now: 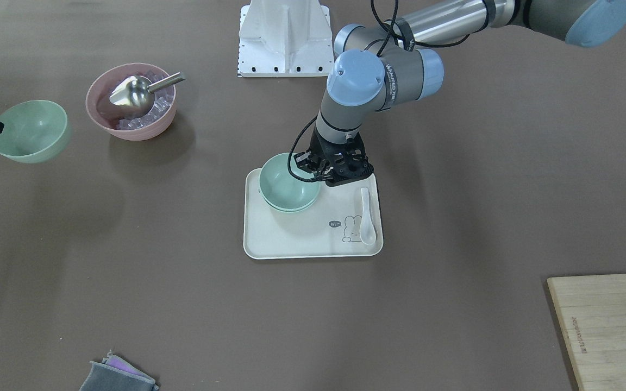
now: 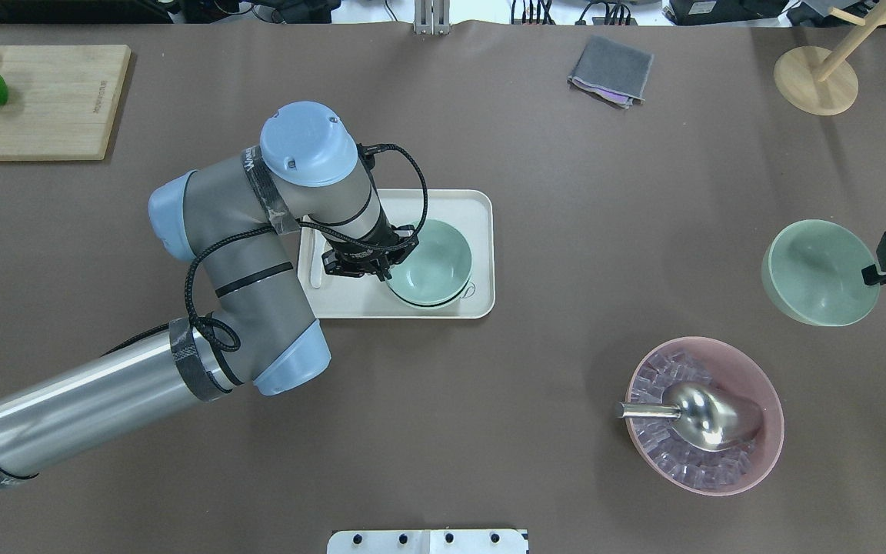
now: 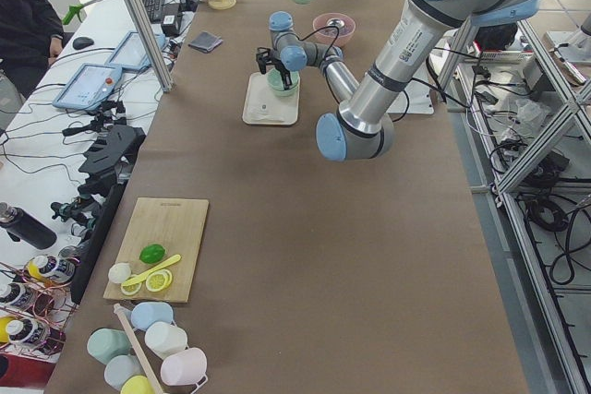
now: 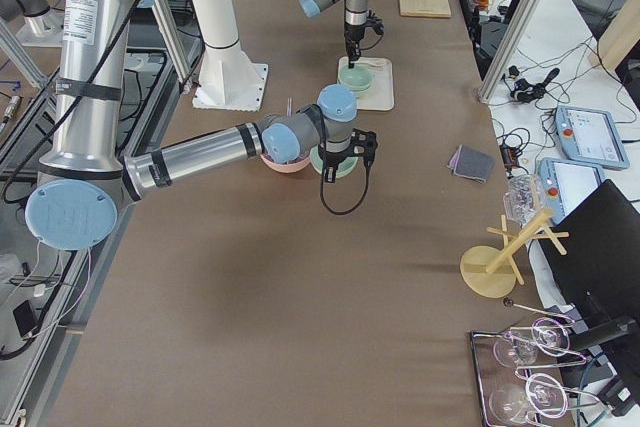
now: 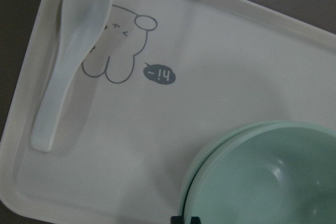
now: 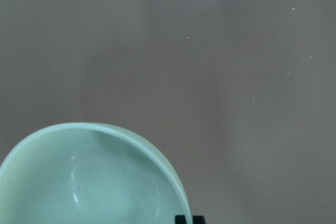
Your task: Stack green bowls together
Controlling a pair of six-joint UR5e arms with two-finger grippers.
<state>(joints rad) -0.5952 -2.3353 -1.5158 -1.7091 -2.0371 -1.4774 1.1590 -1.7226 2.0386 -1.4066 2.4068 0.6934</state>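
Observation:
Two pale green bowls sit nested on a cream tray (image 1: 291, 241); the upper bowl (image 1: 286, 182) rests in the lower one (image 1: 291, 208). They also show in the overhead view (image 2: 431, 261) and the left wrist view (image 5: 262, 182). My left gripper (image 1: 317, 171) is shut on the upper bowl's rim, also seen from overhead (image 2: 388, 268). My right gripper (image 2: 874, 273) is shut on the rim of the third green bowl (image 2: 820, 273) and holds it tilted above the table, far from the tray. That bowl also shows in the front view (image 1: 30, 130).
A pink bowl (image 2: 704, 415) with ice and a metal scoop (image 2: 708, 415) stands near the right gripper. A white spoon (image 1: 366, 214) lies on the tray. A cutting board (image 2: 35, 100), a grey cloth (image 2: 610, 71) and a wooden stand (image 2: 816, 77) line the far edge.

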